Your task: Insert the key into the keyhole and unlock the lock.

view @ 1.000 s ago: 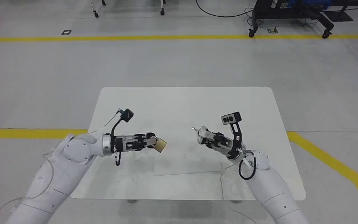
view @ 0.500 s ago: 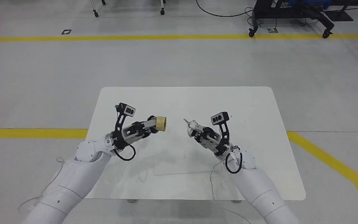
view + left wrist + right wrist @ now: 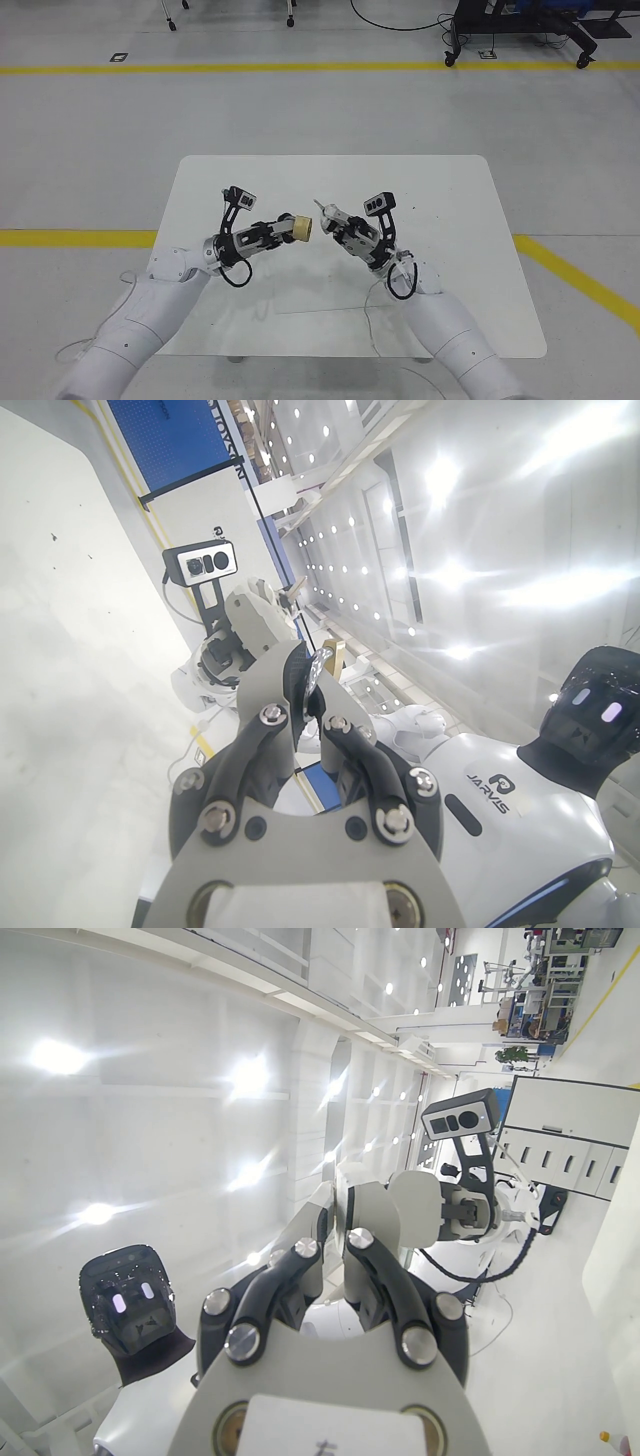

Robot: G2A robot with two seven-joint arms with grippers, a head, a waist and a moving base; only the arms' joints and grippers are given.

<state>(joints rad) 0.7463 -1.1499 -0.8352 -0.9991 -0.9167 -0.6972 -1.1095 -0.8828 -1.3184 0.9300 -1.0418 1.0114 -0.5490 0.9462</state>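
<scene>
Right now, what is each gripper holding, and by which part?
The left gripper clamps the brass padlock by its shackle. The right gripper pinches the key by its head end.

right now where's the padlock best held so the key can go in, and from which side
By its shackle, coming from the end away from the key, as the left gripper does. That leaves the brass body sticking out past the gripper toward the right gripper, so the likely keyhole end is free. The keyhole itself cannot be seen.
</scene>
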